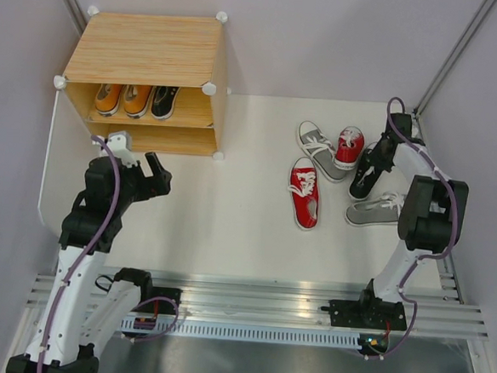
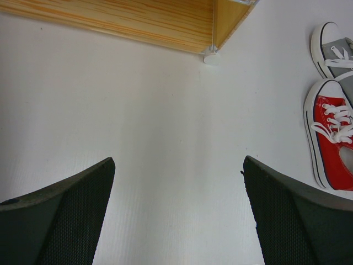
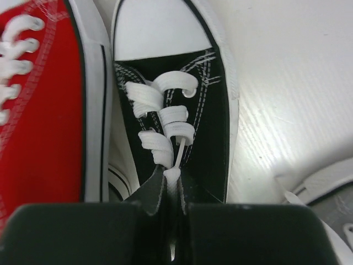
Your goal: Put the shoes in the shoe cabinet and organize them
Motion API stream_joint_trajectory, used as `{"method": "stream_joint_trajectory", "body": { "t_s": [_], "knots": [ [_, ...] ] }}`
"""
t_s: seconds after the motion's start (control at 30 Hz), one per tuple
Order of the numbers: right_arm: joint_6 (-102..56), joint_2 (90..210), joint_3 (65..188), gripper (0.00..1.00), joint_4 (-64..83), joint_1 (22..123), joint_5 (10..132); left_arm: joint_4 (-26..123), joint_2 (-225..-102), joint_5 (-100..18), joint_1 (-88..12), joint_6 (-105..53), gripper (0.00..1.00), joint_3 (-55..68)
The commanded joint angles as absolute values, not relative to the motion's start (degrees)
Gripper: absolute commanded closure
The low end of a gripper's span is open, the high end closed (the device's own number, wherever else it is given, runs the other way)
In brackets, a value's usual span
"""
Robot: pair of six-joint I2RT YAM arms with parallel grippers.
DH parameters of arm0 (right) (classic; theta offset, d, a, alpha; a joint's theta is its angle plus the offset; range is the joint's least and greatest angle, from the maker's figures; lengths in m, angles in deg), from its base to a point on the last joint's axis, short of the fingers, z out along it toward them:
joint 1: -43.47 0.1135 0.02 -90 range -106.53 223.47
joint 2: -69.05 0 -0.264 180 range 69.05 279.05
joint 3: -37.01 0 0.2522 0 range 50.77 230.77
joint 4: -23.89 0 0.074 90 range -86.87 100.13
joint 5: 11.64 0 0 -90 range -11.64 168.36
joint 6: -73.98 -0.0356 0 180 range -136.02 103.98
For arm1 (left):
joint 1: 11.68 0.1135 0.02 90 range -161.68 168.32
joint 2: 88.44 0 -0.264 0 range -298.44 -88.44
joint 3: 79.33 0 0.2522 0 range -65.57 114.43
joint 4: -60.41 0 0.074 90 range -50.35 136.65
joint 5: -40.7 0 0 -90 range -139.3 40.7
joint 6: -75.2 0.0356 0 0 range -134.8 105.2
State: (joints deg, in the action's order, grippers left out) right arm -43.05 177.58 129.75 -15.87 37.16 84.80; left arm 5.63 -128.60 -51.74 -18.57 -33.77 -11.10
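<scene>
— Three shoes sit on the upper shelf of the shoe cabinet (image 1: 147, 47): two orange shoes (image 1: 122, 99) and a shelved black shoe (image 1: 164, 100). Can we read the lower shelf?
— No, from above we cannot see into it. On the worktop (image 1: 245, 229), the loose black shoe (image 3: 193, 127) is partly hidden by the right arm (image 1: 425, 216), and its heel is covered in the wrist view.
— And the right claw (image 3: 172, 193)?
— Clenched on that shoe's tongue, just beside a red shoe (image 3: 44, 110). We see the left claw (image 2: 179, 210) spread wide, holding nothing, above bare worktop near the cabinet's corner.
</scene>
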Motion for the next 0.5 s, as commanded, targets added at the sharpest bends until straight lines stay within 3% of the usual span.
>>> {"method": "stream_joint_trajectory", "body": {
  "t_s": [0.0, 0.27, 0.47],
  "knots": [
    [-42.6, 170.1, 134.6, 0.99, -14.4, 36.3, 88.3, 7.0, -128.9, -50.9, -19.0, -32.0, 0.00, -10.4],
    [-43.7, 164.9, 138.2, 0.99, -19.7, 37.0, 93.8, 7.4, -129.7, -50.8, -19.1, -32.3, 0.00, -10.4],
    [-45.6, 161.0, 138.8, 0.99, -22.5, 42.8, 95.5, 7.9, -130.9, -50.5, -19.2, -32.5, 0.00, -10.3]
  ]
}}
